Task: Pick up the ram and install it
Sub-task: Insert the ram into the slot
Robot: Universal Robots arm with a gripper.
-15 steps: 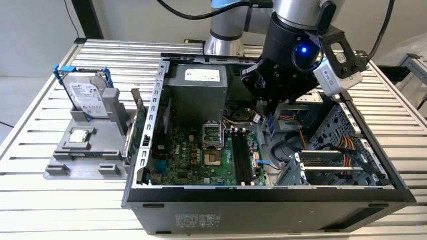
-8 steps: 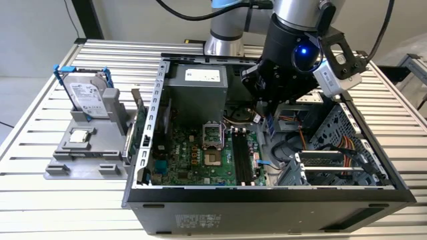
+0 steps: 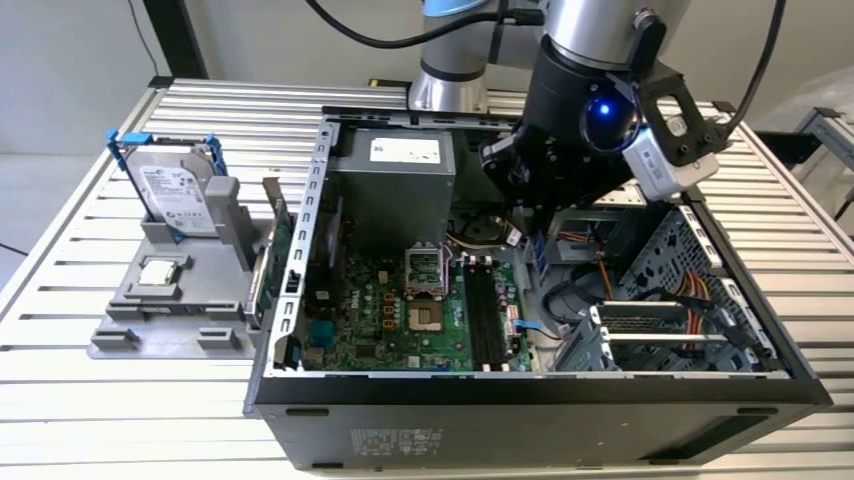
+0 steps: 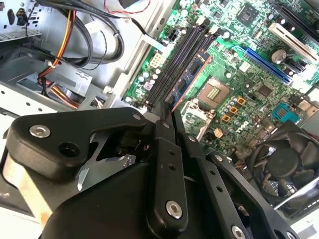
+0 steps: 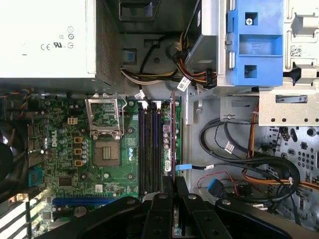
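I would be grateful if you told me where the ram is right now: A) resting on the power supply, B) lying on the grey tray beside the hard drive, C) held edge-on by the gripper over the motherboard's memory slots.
C: in both wrist views the gripper pinches the ram edge-on beside the black memory slots.

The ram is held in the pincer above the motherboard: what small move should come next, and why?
Probably ease it straight down: the pincer is shut on the ram, which stands edge-on, parallel to the empty memory slots and seemingly over the outermost one, not visibly seated yet.
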